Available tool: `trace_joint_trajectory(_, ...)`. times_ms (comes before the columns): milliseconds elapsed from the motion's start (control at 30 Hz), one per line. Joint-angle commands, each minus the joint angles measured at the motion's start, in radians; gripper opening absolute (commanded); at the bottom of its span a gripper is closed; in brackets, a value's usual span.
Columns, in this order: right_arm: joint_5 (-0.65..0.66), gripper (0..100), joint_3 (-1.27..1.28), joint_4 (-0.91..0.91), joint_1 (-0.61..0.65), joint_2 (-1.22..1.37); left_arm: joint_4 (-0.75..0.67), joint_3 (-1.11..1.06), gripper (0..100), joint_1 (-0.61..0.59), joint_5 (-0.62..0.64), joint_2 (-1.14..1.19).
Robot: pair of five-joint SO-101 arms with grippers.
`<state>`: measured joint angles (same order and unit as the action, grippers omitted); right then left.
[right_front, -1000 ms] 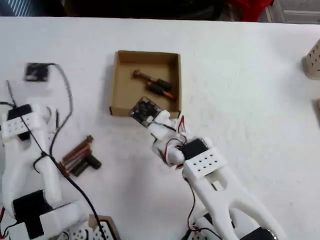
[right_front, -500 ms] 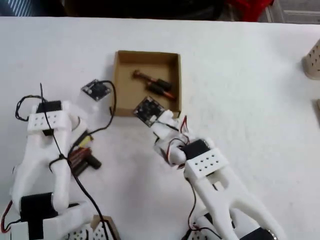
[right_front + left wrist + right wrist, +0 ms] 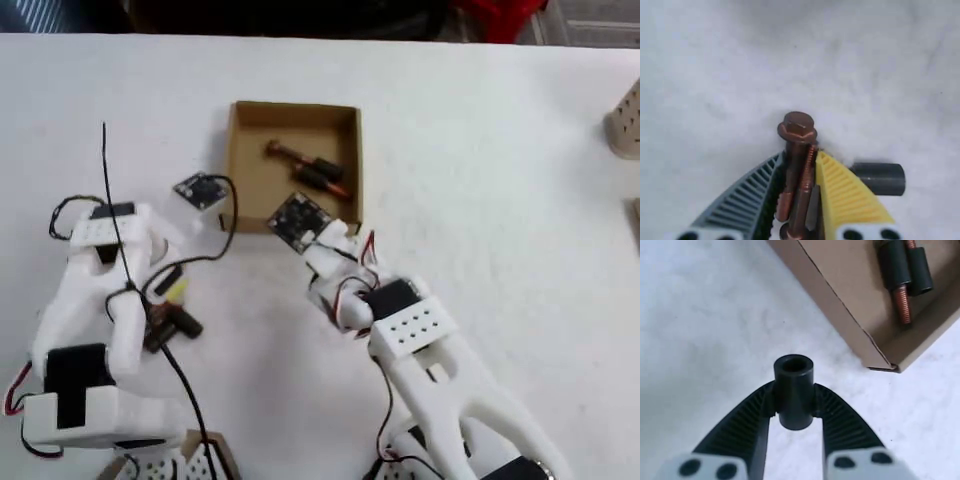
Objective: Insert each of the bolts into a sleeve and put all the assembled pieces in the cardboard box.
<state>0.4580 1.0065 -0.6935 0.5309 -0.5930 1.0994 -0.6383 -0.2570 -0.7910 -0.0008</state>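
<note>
The cardboard box (image 3: 240, 170) stands at the table's middle back with two bolt-and-sleeve pieces (image 3: 312, 170) lying in it. My left gripper (image 3: 801, 157), one finger grey and one yellow, is down on the table left of the box, shut around a copper bolt (image 3: 797, 127) with a second threaded bolt pressed beside it. A loose black sleeve (image 3: 879, 177) lies next to the yellow finger (image 3: 178, 288). My right gripper (image 3: 794, 390) is shut on a black sleeve (image 3: 794, 375), bore facing the camera, just off the box's near corner (image 3: 880, 360).
A black cable loops off the left arm (image 3: 100, 290) over the table. A beige pegged block (image 3: 625, 120) sits at the right edge. A small cardboard piece (image 3: 215, 455) lies at the front edge. Open white tabletop lies right of the box.
The left arm swung in from the far left toward the box and came down over the bolt pile, fingers now around a bolt. The right arm with its sleeve has barely moved.
</note>
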Motion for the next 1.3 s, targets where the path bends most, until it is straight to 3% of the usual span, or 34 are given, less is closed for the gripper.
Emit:
trace_joint_trajectory(0,-0.003,1.9,-0.009,0.019,-0.008,-0.036,-0.023,0.063,12,0.024,-0.003,0.028)
trace_joint_trajectory(367,-0.003,1.9,-0.009,0.019,-0.008,-0.038,-0.086,0.086,12,0.03,-0.002,0.101)
trace_joint_trajectory(567,-0.003,1.9,-0.009,0.019,-0.008,-0.038,-0.018,0.204,12,0.01,0.02,0.202)
trace_joint_trajectory(733,-0.003,1.9,-0.009,0.019,-0.008,-0.038,-0.002,0.241,2,0.015,0.026,0.243)
trace_joint_trajectory(933,-0.003,1.9,-0.008,0.019,-0.007,-0.038,-0.002,0.241,2,0.013,0.029,0.242)
trace_joint_trajectory(1267,-0.005,1.9,0.048,0.107,0.013,-0.038,-0.003,0.298,2,0.013,0.25,0.021)
